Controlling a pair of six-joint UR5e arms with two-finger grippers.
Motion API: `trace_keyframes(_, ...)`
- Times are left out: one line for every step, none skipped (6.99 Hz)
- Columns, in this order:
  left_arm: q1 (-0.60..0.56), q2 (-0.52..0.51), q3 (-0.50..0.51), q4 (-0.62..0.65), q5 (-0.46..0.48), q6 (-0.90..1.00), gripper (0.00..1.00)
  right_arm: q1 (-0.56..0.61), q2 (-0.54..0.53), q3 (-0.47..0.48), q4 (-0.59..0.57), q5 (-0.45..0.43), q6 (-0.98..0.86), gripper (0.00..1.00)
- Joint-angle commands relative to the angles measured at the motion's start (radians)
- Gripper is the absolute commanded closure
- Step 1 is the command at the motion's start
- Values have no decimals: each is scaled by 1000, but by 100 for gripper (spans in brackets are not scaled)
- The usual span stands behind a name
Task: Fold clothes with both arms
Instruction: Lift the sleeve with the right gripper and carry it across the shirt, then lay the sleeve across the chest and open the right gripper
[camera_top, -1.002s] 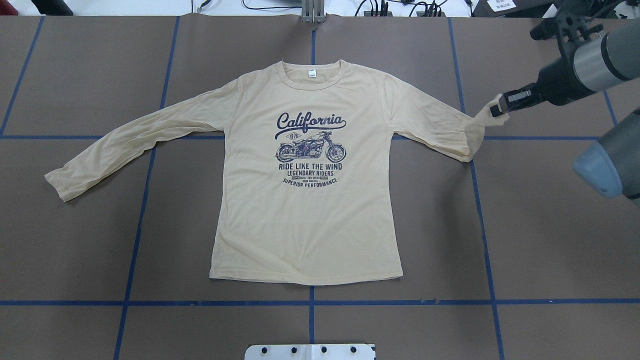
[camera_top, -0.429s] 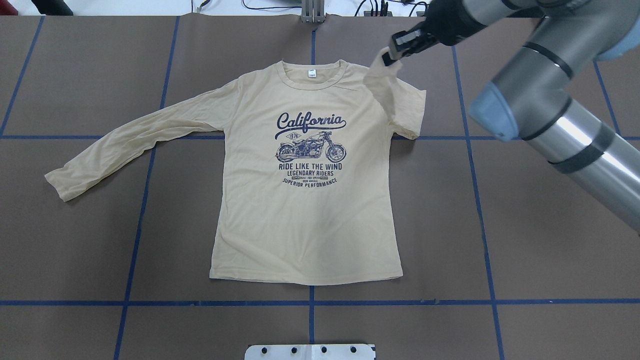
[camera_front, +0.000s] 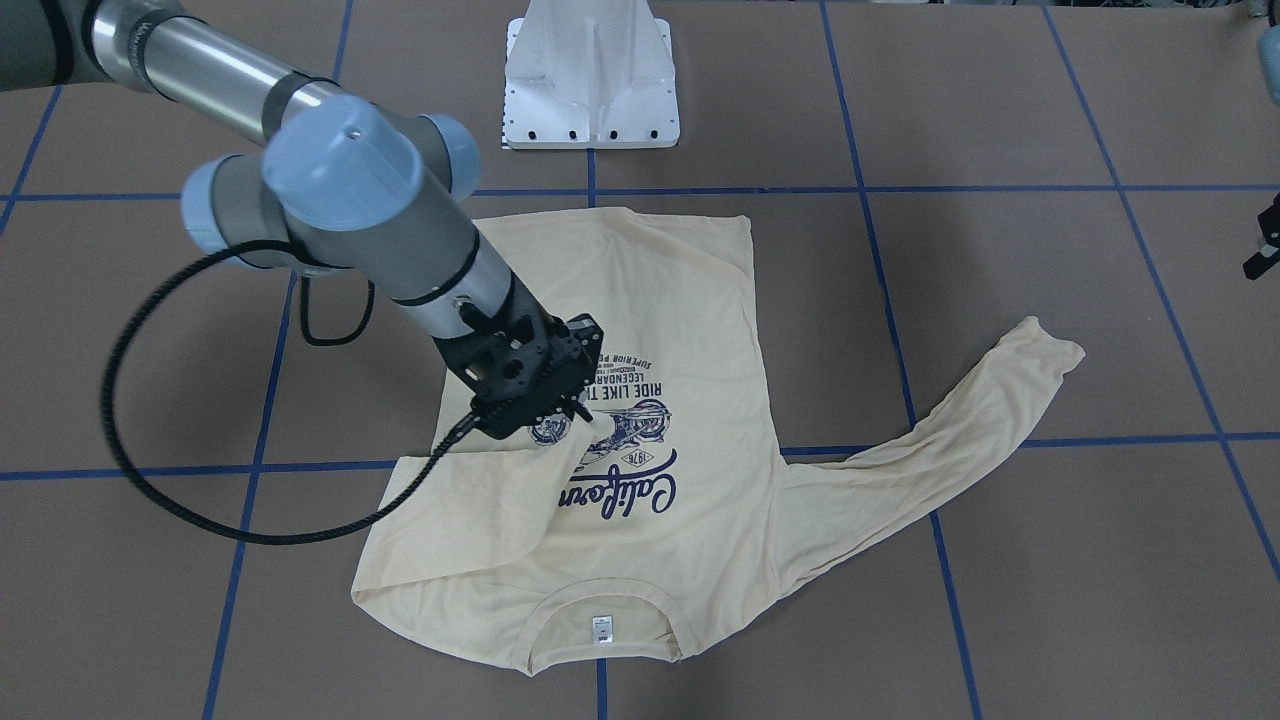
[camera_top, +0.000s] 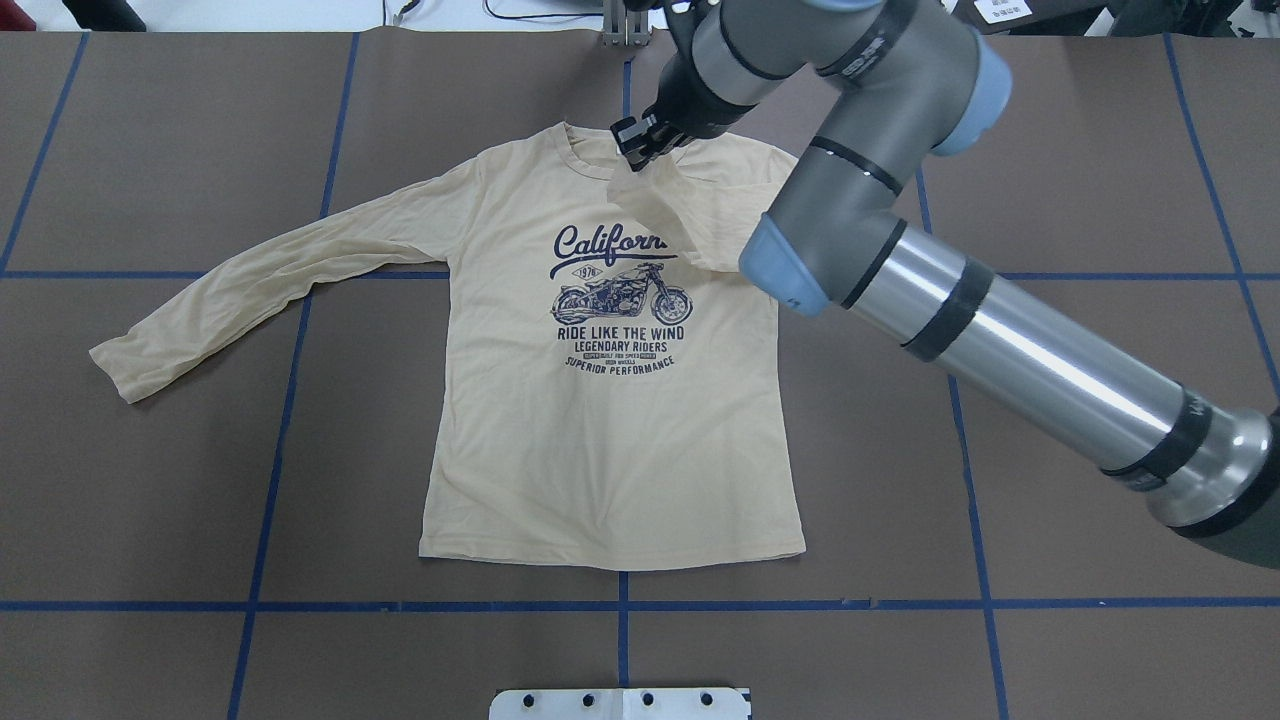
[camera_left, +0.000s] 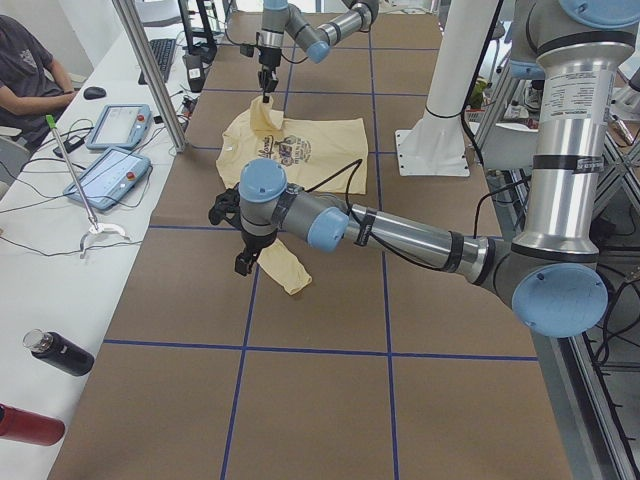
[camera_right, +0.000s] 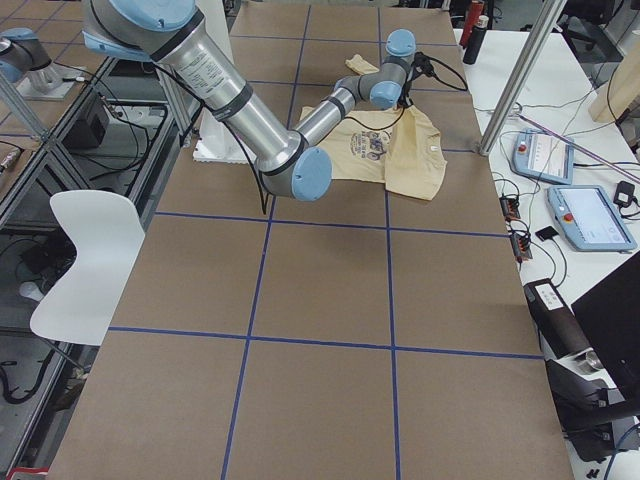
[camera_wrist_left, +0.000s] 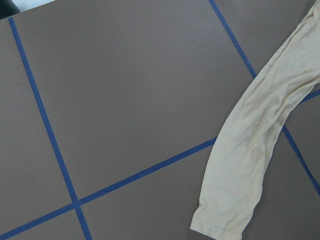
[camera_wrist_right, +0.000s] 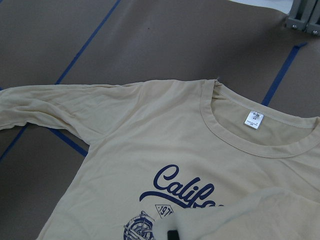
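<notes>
T-shirt (camera_top: 600, 450) lies flat, front up, on the table (camera_top: 1000, 450). Reference: its print (camera_top: 620, 300). The right gripper (camera_top: 636, 158) is clamped on 1 sleeve cuff, held over the collar side of the print. That sleeve drapes across the print's last letters. The other sleeve (camera_top: 250, 290) stretches away from the print. The left gripper (camera_left: 242, 266) hovers near that sleeve's cuff, well apart from the print; opening cannot be told.

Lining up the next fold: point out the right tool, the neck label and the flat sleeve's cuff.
right tool (camera_top: 633, 158), overhead exterior view, between its fingertips.
neck label (camera_wrist_right: 255, 119), right wrist view, middle of the tag.
flat sleeve's cuff (camera_top: 112, 372), overhead exterior view, its end hem.
</notes>
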Motion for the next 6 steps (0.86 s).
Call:
trace_keyframes(0, 0, 7, 0, 0, 0, 1, -57, 102, -175, 2, -90, -1, 100)
trace_keyframes(0, 0, 6, 0, 0, 0, 1, -65, 136, -215, 0, -108, -1, 100)
trace_keyframes(0, 0, 7, 0, 0, 0, 1, -89, 141, -217, 2, -168, -1, 100)
trace_keyframes(0, 0, 9, 0, 0, 0, 1, -102, 152, -216, 2, -186, -1, 100)
trace_keyframes(0, -1, 17, -1, -3, 0, 1, -135, 157, -216, 40, -273, -1, 100)
trace_keyframes(0, -1, 23, -3, -3, 3, 1, -170, 155, -222, 122, -367, 6, 68)
